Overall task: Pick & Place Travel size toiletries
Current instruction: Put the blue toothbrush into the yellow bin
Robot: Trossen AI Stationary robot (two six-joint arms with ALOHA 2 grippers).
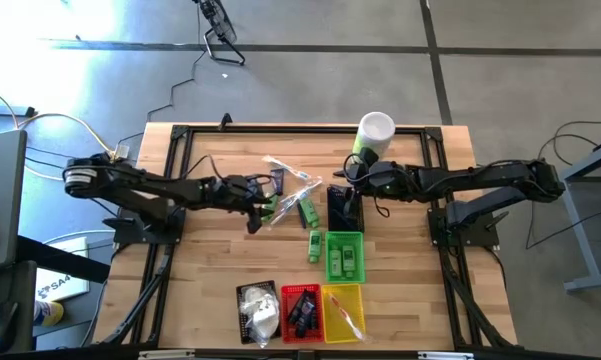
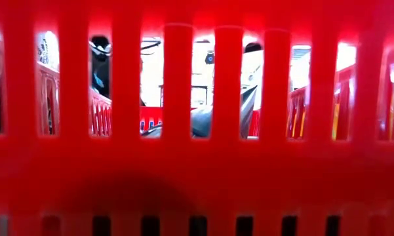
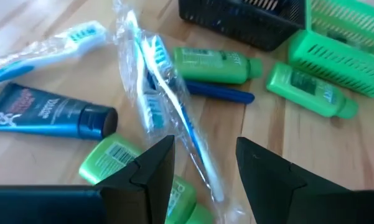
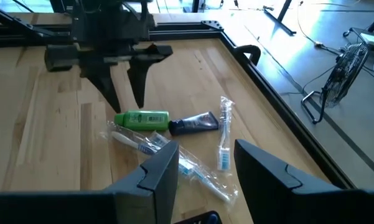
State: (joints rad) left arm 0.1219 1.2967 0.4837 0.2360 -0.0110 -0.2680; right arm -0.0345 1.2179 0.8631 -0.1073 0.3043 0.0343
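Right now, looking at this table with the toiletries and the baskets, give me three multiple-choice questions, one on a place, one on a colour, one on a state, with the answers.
1. Where does the left gripper hang?
A. Inside the yellow basket
B. Over the loose toiletries at mid-table
C. Off the table's edge

2. What colour is the basket between the black basket and the yellow basket at the near edge?
A. Red
B. Blue
C. White

3. How do the left gripper's jaws stand?
A. Clamped on a blue tube
B. Clamped on a green bottle
C. Apart, holding nothing

Answers: 1 B, the high view shows it above the wrapped toothbrush and green bottle. 2 A, the red basket sits between them. 3 C, the left wrist view shows a bare gap between its fingers, above the toothbrush.
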